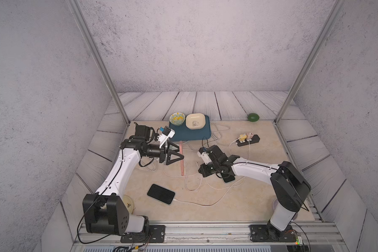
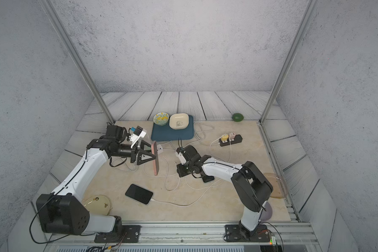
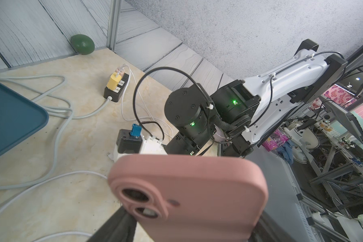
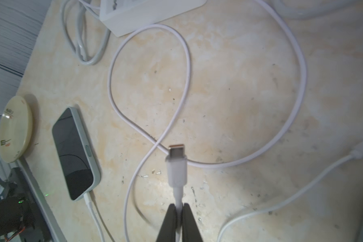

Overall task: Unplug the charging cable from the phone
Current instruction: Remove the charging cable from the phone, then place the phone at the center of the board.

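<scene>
The pink-cased phone (image 3: pixel 187 188) is held on edge, left of the bench's (image 1: pixel 249 196) middle, clamped in the left end effector (image 2: pixel 152 152). The unplugged charging cable (image 4: pixel 177 194) is pinched behind its plug (image 4: pixel 176 153) by the right end effector (image 4: pixel 177 211).

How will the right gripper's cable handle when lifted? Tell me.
Likely floppy: the white cable lies in loose loops on the table, so it should trail. Its plug end juts straight from the right gripper, probably stiffer.
</scene>
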`<state>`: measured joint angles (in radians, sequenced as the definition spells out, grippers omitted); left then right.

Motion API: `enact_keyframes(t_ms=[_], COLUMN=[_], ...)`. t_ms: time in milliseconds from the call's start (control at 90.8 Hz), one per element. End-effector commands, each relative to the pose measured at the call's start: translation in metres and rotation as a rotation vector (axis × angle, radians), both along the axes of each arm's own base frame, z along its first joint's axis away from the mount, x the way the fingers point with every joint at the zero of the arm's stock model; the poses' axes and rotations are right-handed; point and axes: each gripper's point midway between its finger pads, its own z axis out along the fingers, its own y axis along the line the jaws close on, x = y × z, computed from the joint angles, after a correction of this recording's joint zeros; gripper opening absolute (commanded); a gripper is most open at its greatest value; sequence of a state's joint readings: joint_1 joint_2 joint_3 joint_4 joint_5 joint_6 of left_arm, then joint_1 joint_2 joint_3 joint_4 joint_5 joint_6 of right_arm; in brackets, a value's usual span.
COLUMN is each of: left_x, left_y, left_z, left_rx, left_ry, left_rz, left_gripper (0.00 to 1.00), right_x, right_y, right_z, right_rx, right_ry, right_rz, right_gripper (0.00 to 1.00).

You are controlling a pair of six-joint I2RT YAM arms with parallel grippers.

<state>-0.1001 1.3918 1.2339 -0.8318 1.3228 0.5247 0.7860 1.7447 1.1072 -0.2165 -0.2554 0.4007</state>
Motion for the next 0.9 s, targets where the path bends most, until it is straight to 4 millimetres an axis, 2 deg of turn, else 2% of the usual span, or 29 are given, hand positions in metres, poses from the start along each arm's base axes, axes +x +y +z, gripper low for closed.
enact_keyframes(t_ms=[0,176,374,638,892], left_x=[-0.007,-0.007,-0.008,-0.013,-0.019], left_y=[0.000,0.000,0.000,0.000,0.000], left_z=[0.019,0.018,0.019,0.019,0.021], left_rx=[-0.036,-0.031,-0.038,-0.046,-0.061], left_ry=[-0.058,-0.060,-0.059,-0.069,-0.081], left_rz=[-0.019,-0.019,-0.023,-0.039,-0.059], left_gripper=[0.14,0.14,0.14,0.14,0.14], right_x=[0.001,0.005,0.006,-0.018,-0.053], right_y=[-0.014,-0.017,-0.014,0.009,0.027], right_z=[-0.002,0.009,0.039,0.091,0.136], right_rx=[-0.085,-0.098,-0.030,0.156,0.382], right_ry=[-0.002,-0.022,-0.064,-0.087,-0.071], right_rz=[-0.032,-0.032,0.033,0.254,0.468], right_gripper=[0.15,0.28,0.43,0.64,0.86])
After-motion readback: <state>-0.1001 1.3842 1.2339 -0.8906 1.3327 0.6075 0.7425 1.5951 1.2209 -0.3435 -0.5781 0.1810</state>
